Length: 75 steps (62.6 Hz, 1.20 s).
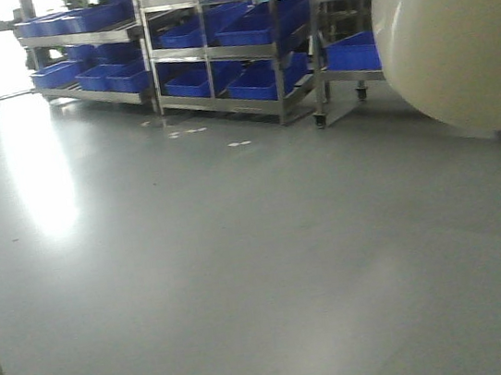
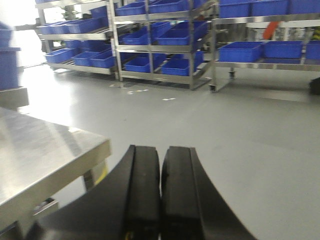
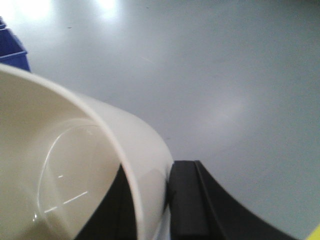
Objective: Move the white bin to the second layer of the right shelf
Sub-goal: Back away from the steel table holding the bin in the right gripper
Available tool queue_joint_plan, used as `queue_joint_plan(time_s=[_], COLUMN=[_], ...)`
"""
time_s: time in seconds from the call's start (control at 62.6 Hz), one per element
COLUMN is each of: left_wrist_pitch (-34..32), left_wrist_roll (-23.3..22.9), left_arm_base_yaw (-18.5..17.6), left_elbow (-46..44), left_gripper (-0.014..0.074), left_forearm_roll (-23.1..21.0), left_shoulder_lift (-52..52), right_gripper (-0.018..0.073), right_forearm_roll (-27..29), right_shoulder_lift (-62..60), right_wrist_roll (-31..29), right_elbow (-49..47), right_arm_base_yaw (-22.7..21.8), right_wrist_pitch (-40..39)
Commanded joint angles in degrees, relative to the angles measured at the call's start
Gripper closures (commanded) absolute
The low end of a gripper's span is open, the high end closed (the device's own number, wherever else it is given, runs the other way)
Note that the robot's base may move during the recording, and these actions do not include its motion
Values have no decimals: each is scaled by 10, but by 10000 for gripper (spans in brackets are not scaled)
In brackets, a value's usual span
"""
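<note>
Warehouse: steel racks (image 1: 146, 53) holding blue crates (image 1: 252, 31)

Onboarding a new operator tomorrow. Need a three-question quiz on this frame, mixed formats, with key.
1. True or false: the left gripper is shut and holds nothing.
2. What is the right gripper clamped on? A) a cardboard box B) the wall of the white bin C) nothing
3. Fill in: the crates on the steel racks are ___.
Key: 1 true; 2 B; 3 blue.
</note>
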Motion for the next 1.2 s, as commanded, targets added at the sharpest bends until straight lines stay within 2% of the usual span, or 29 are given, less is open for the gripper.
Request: queue_joint_plan(time_s=[0.0, 1.181], left_wrist_pitch=[-49, -49], left_wrist_roll=[1, 1], left_arm_base_yaw=[-1, -1], left_elbow=[21, 21], left_gripper=[512, 512], left_forearm_roll=[1, 1], left_shoulder_lift=[-8, -8], right_gripper=[506, 506], right_forearm_roll=[-7, -7], right_shoulder_lift=[-5, -5], right_wrist_roll=[3, 3], right_elbow=[-18, -18], right_arm_base_yaw=[-4, -4], right_wrist_pitch=[-55, -55])
